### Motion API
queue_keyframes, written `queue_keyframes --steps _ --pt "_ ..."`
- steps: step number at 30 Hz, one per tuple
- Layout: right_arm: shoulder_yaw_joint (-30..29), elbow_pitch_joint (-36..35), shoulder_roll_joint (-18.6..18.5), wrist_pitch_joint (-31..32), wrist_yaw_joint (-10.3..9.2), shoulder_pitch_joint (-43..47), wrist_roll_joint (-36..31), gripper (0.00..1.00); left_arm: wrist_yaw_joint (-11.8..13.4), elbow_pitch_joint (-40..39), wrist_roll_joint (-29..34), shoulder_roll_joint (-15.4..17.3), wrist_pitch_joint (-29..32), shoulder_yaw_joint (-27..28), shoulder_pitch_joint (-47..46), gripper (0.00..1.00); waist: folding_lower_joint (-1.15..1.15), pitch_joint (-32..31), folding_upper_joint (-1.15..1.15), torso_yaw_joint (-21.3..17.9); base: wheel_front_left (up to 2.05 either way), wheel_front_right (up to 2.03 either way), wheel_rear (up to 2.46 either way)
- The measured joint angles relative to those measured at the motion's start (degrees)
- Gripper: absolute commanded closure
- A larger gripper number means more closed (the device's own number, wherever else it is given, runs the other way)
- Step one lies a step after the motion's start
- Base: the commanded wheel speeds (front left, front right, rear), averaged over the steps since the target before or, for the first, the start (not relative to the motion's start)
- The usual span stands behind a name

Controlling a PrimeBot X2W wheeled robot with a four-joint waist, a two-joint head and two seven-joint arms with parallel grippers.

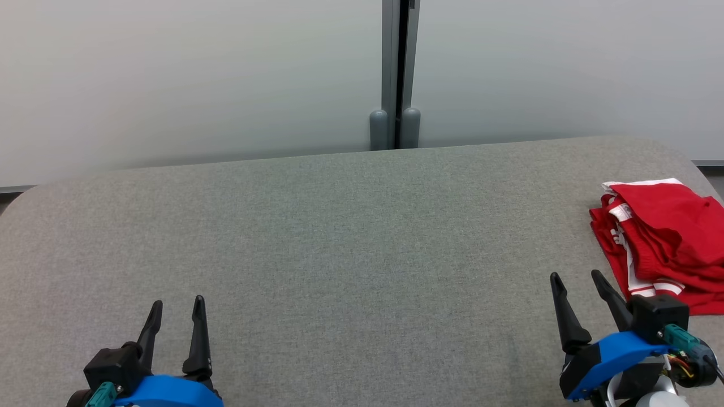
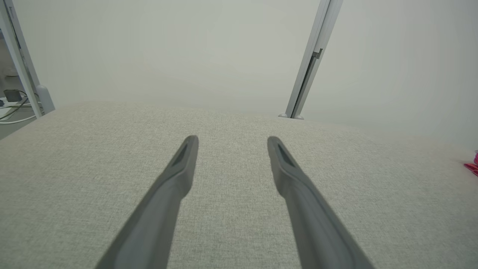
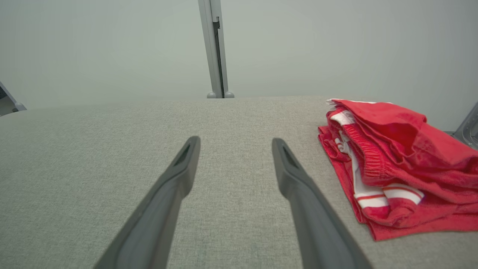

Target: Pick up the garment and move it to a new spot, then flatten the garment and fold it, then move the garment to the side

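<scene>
The garment [image 1: 664,240] is red cloth with white stripes and trim, lying in a loose folded heap at the far right of the grey padded table [image 1: 339,237]. In the right wrist view the garment [image 3: 399,164] lies just right of my fingers, and a sliver of the garment [image 2: 472,166] shows at the right edge of the left wrist view. My right gripper [image 1: 574,277] stands open just left of the heap, apart from it, with nothing between its fingers. At the lower left, far from the cloth, my left gripper [image 1: 176,304] is open and empty too.
Behind the table runs a pale frosted wall with a grey vertical post [image 1: 396,73] at the middle. The table's rounded right edge [image 1: 698,164] passes close behind the heap. Cables lie on the floor [image 2: 11,108] beyond the table's left end.
</scene>
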Motion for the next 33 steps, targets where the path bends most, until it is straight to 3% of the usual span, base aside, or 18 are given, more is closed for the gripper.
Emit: queue_keyframes --steps 15,16,23,33 --pt "0.80 -0.54 0.00 0.53 0.00 0.18 0.56 0.00 -0.16 0.16 -0.07 -0.20 -0.01 0.05 -0.01 0.00 0.00 -0.06 0.00 -0.06 0.00 0.00 0.00" --pt "0.78 -0.18 0.02 0.53 0.00 0.23 0.53 1.00 -0.15 0.44 -0.08 -0.31 0.02 0.05 0.08 1.00 0.00 -0.06 0.00 -0.07 0.00 0.00 0.00" --pt "0.68 3.52 0.34 1.02 0.00 1.49 1.15 1.00 -0.15 3.25 -0.87 -2.13 0.70 0.05 2.62 1.00 0.00 -0.05 0.00 -0.05 0.00 0.00 0.00" --pt "0.19 3.67 0.36 1.76 0.00 1.47 12.50 1.00 -1.15 2.53 -9.47 -3.22 3.48 2.37 2.68 1.00 0.00 -0.02 0.00 0.18 0.00 0.00 0.00"
